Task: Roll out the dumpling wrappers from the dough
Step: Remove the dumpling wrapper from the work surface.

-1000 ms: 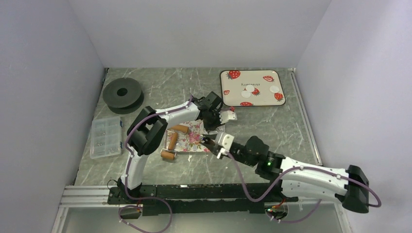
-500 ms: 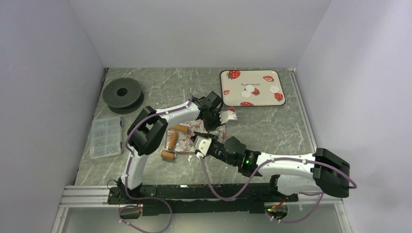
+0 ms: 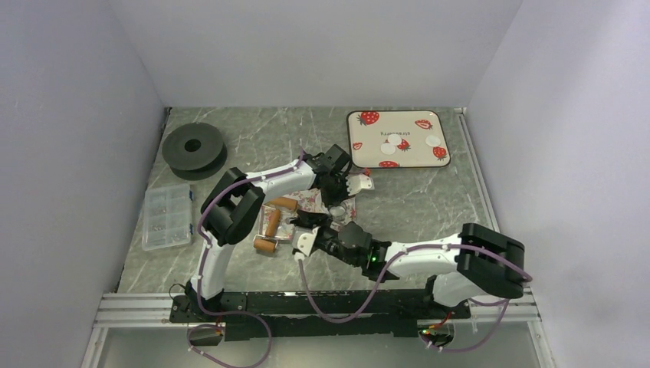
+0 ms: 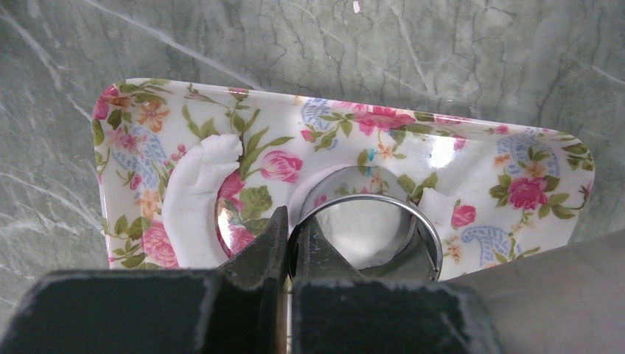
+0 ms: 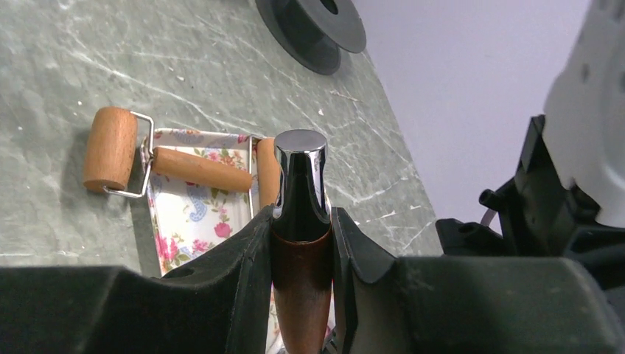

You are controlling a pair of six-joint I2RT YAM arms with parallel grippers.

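Starting with the largest thing, the grey-green marbled stone tabletop (image 3: 253, 138) carries all I work with. At the upper right of the overhead frame lies the cream rectangular tray printed with red strawberries (image 3: 368, 134). On it rest three thin round white dumpling wrappers (image 3: 433, 141), two close together near its middle and one toward its right side.

At the middle of that frame sits the smaller glossy floral rectangular tray (image 4: 479, 151). A pale wooden roller on a wire frame (image 5: 110, 147) shows at the upper left of my right wrist frame, barrel on the tabletop, handle over the floral tray. The soft white dough (image 4: 193, 203) lies on that tray as a curved leftover strip at its left and a patch under the cutter.

My right gripper (image 5: 301, 236) is clamped round a dark wooden handle with a chrome cap (image 5: 301, 166). My left gripper (image 4: 291, 247) is pinching the wall of the small shiny metal ring cutter (image 4: 368, 200), one finger inside and one outside, the ring set over the dough.

I judge each wrapper to be very light, limp and slightly tacky. It would fold, stretch or tear under a hard pinch and may cling to the glossy tray or the ring. I would take one by its outer edge with a gentle grip and peel it up slowly.
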